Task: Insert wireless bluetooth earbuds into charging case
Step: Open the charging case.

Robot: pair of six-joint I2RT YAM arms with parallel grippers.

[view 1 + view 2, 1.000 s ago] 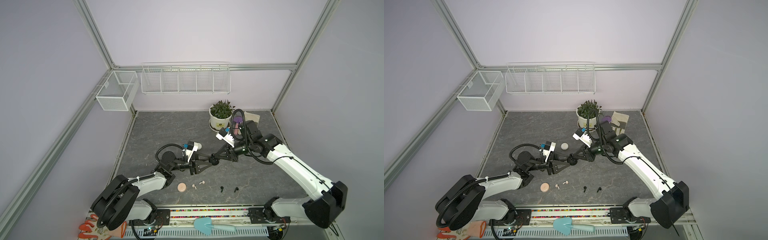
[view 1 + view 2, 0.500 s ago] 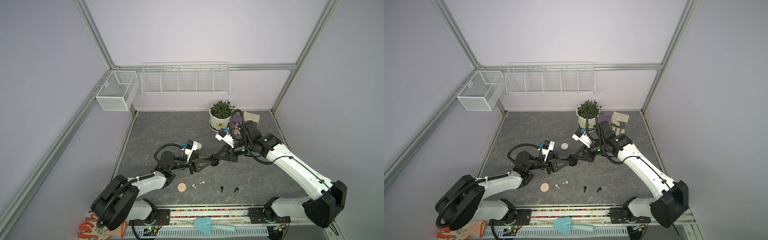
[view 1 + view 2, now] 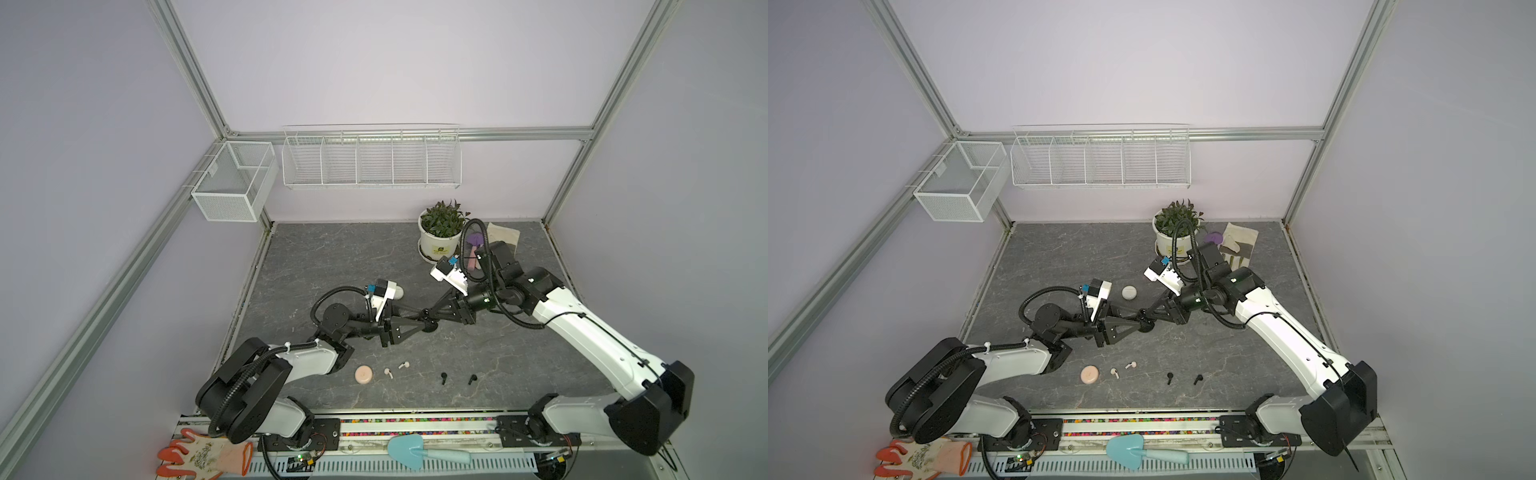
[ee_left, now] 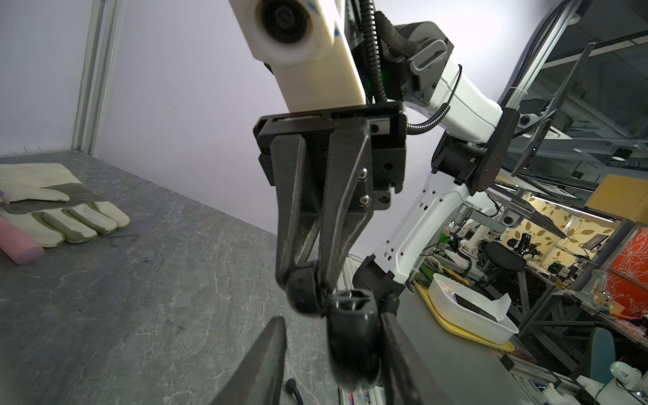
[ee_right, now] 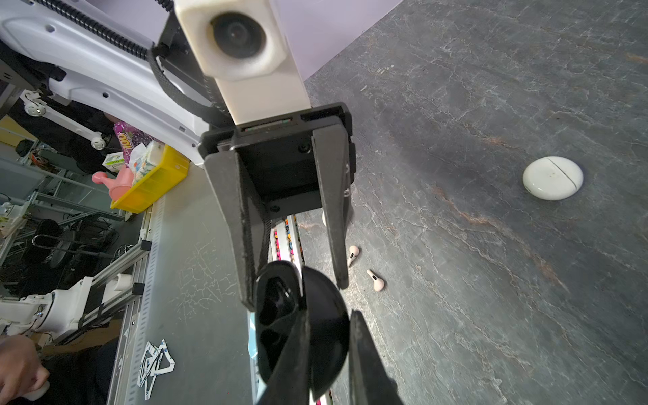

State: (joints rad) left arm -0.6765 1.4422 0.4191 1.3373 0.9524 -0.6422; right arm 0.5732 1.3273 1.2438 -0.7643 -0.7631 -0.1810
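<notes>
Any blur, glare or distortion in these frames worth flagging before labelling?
Left wrist view: the lower edge of the glossy black round charging case is smeared, and the frame edges bend. Right wrist view: sharp on the white round case, with fisheye stretch at the edges. Both top views: even light, soft shadows, mild glare on the right arm's white link.

From here I see a matt, grey, stone-veined bench (image 3: 332, 257), a glossy black plastic case (image 5: 326, 315), a smooth white plastic case (image 5: 553, 178), a cloth glove (image 4: 52, 210), and pale pink plastic earbuds (image 5: 377, 282) with a soft sheen.
</notes>
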